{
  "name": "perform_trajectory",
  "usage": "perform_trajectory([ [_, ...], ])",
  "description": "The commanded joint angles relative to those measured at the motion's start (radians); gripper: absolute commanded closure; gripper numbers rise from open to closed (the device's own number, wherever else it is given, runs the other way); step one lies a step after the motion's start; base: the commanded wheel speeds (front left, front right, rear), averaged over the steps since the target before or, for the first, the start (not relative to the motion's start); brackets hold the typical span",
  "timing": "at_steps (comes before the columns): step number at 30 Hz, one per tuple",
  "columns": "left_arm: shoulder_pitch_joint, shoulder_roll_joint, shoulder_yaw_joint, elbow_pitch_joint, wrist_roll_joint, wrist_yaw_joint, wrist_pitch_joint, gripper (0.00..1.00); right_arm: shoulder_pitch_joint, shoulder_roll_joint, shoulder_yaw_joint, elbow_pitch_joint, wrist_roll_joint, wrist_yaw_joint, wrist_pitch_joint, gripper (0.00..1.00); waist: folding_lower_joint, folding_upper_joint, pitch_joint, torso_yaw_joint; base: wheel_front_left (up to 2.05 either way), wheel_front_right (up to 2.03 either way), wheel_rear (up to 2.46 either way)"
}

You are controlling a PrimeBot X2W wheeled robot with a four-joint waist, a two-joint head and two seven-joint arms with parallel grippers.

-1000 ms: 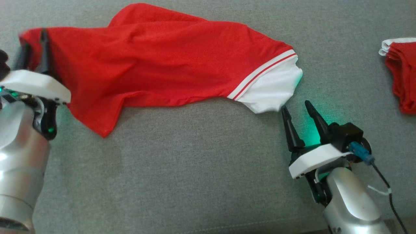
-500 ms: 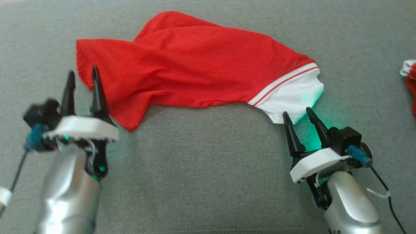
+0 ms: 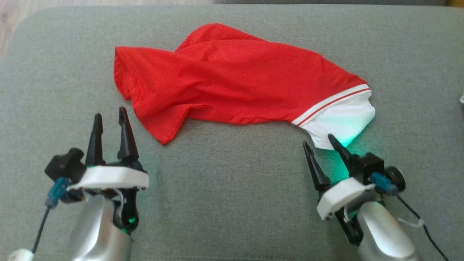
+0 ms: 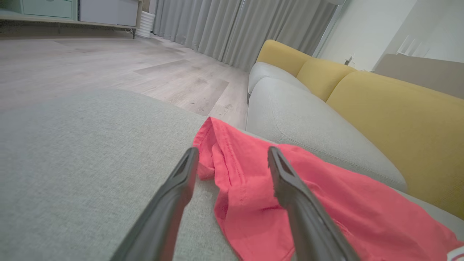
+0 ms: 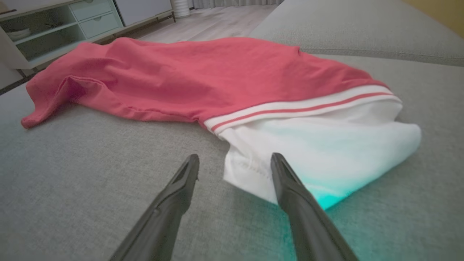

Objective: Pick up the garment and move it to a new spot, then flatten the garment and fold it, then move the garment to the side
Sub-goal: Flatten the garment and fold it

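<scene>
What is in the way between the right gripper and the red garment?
Nothing visible. The right gripper, open, points at the garment, one finger at its white edge, with just grey cushion beneath.

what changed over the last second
The left gripper let go of the left end of the red garment, opened and drew back toward the robot. The garment lies crumpled on the grey cushion as before; the right gripper stays open by its white end.
</scene>
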Motion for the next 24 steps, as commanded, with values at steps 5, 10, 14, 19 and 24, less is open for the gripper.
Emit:
perform_trajectory([
  [5,0.022,0.004,0.007,-0.036,-0.001,-0.006,-0.006,0.0,0.046,-0.012,-0.013,-0.014,-0.04,-0.001,-0.004,0.0,0.0001,0.0,-0.019,0.016,0.0,0.0,0.0],
  [10,0.038,0.003,-0.01,-0.036,-0.016,-0.006,-0.006,0.0,0.041,-0.011,-0.071,-0.007,-0.08,-0.001,-0.004,0.0,0.0001,0.0,-0.027,0.025,0.0,0.0,0.0],
  [14,0.045,0.003,-0.014,-0.032,-0.024,-0.006,-0.006,0.0,0.026,-0.013,-0.083,-0.016,-0.115,-0.001,-0.004,0.0,0.0001,0.0,-0.031,0.026,0.0,0.0,0.0],
  [19,0.05,0.003,-0.019,-0.029,-0.028,-0.006,-0.006,0.0,0.011,-0.015,-0.088,0.015,-0.145,-0.001,-0.004,0.0,0.0001,0.0,-0.041,0.027,0.0,0.0,0.0],
  [24,0.058,0.003,-0.036,-0.029,-0.036,-0.006,-0.006,0.0,-0.002,-0.012,-0.111,0.06,-0.163,-0.001,-0.004,0.0,0.0001,0.0,-0.046,0.031,0.0,0.0,0.0],
])
